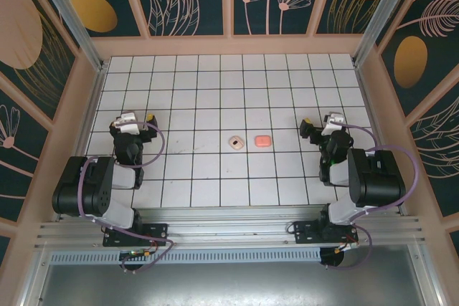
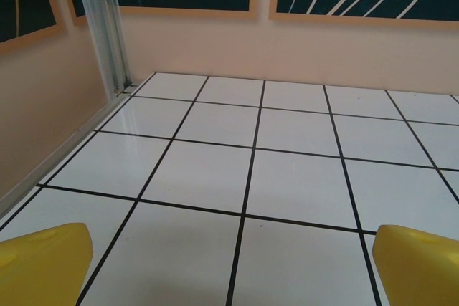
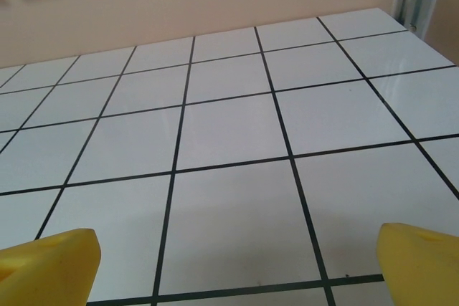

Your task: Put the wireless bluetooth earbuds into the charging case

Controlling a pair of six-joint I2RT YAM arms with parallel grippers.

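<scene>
Two small rounded cases lie side by side at the middle of the tiled table: a cream charging case (image 1: 237,142) with a darker centre, and a coral-pink case (image 1: 262,140) just right of it. At this size I cannot make out any earbuds apart from the cases. My left gripper (image 1: 135,116) rests far to the left of them, open, with bare tile between its yellow fingertips (image 2: 43,263). Far to the right, my right gripper (image 1: 320,121) is also open over bare tile, yellow fingertips (image 3: 50,266) wide apart.
The white grid table (image 1: 229,84) is fenced by peach walls, with metal posts at the back corners (image 2: 104,26). Both arms sit folded near the front rail (image 1: 229,231). Open tiles stretch between each gripper and the cases.
</scene>
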